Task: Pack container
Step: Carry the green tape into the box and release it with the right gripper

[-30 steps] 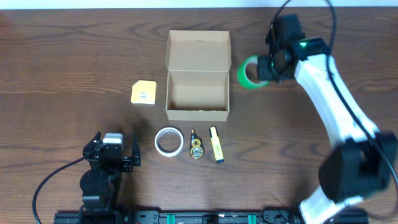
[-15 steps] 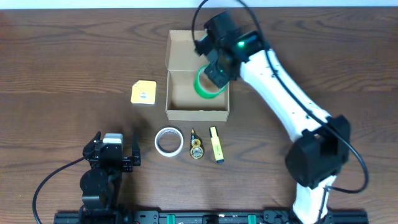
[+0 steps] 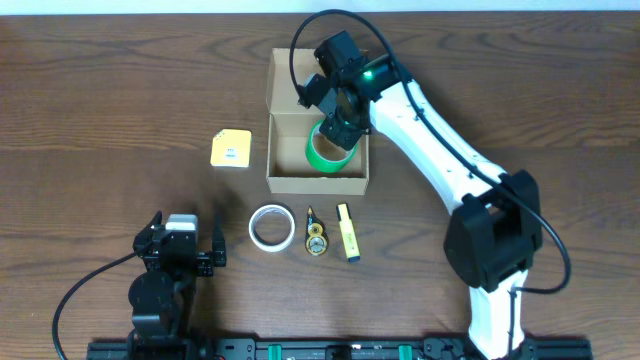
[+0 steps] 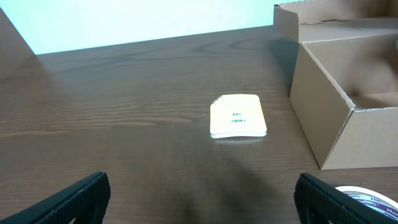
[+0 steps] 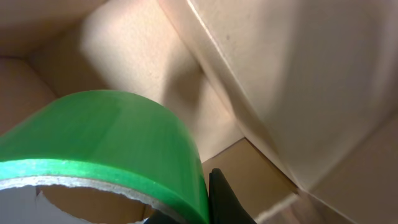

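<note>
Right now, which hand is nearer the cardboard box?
Right. The right hand reaches into the cardboard box, gripping the green tape roll. The left hand is open and apart from the box, back toward the robot's own side and to the left.

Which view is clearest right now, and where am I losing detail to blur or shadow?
Overhead: evenly lit and sharp, the green tape roll plain inside the container. Left wrist: yellow pad crisp, container's far right side blurred, top of frame washed out pale. Right wrist: too close, the roll soft-edged, a shadow across the cardboard wall, one dark finger of the right gripper showing.
</note>
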Robot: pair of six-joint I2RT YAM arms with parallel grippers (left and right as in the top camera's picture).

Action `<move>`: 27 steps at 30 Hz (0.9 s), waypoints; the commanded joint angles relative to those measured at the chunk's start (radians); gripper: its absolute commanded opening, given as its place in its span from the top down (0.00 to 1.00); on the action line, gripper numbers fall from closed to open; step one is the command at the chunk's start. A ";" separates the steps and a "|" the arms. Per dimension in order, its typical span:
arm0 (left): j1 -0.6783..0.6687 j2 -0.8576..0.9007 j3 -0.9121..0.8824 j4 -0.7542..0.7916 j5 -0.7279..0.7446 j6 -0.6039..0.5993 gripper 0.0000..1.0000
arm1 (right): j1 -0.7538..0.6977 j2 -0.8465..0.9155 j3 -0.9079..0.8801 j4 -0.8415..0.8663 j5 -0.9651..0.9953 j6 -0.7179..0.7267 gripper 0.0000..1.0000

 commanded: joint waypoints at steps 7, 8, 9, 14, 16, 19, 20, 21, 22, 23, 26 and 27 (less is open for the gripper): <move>-0.004 -0.006 -0.022 -0.009 -0.017 0.010 0.05 | 0.003 0.040 0.018 0.047 0.016 -0.017 0.86; -0.004 -0.006 -0.022 -0.009 -0.017 0.011 0.05 | 0.003 0.040 0.018 0.047 0.016 -0.016 0.70; -0.004 -0.006 -0.022 -0.009 -0.017 0.011 0.05 | 0.003 0.040 0.018 0.047 0.016 -0.017 0.58; -0.004 -0.006 -0.022 -0.009 -0.017 0.011 0.05 | 0.003 0.040 0.018 0.050 0.016 -0.016 0.49; -0.004 -0.006 -0.022 -0.009 -0.017 0.011 0.05 | 0.004 0.033 0.024 0.055 0.014 -0.015 0.46; -0.004 -0.006 -0.022 -0.009 -0.017 0.011 0.05 | 0.004 0.002 0.058 0.054 0.006 0.011 0.46; -0.004 -0.006 -0.022 -0.009 -0.017 0.011 0.04 | 0.004 -0.022 0.079 0.047 -0.006 0.025 0.45; -0.004 -0.006 -0.022 -0.009 -0.017 0.010 0.05 | 0.004 -0.040 0.095 0.038 -0.011 0.040 0.44; -0.004 -0.006 -0.022 -0.010 -0.017 0.010 0.05 | 0.003 -0.063 0.112 0.018 -0.012 0.061 0.44; -0.004 -0.006 -0.022 -0.009 -0.017 0.011 0.05 | 0.003 -0.084 0.121 -0.007 -0.007 0.092 0.43; -0.004 -0.006 -0.022 -0.009 -0.017 0.011 0.05 | -0.001 -0.164 0.123 -0.181 0.040 0.206 0.40; -0.004 -0.006 -0.022 -0.009 -0.017 0.010 0.05 | -0.003 -0.186 0.123 -0.239 0.042 0.235 0.43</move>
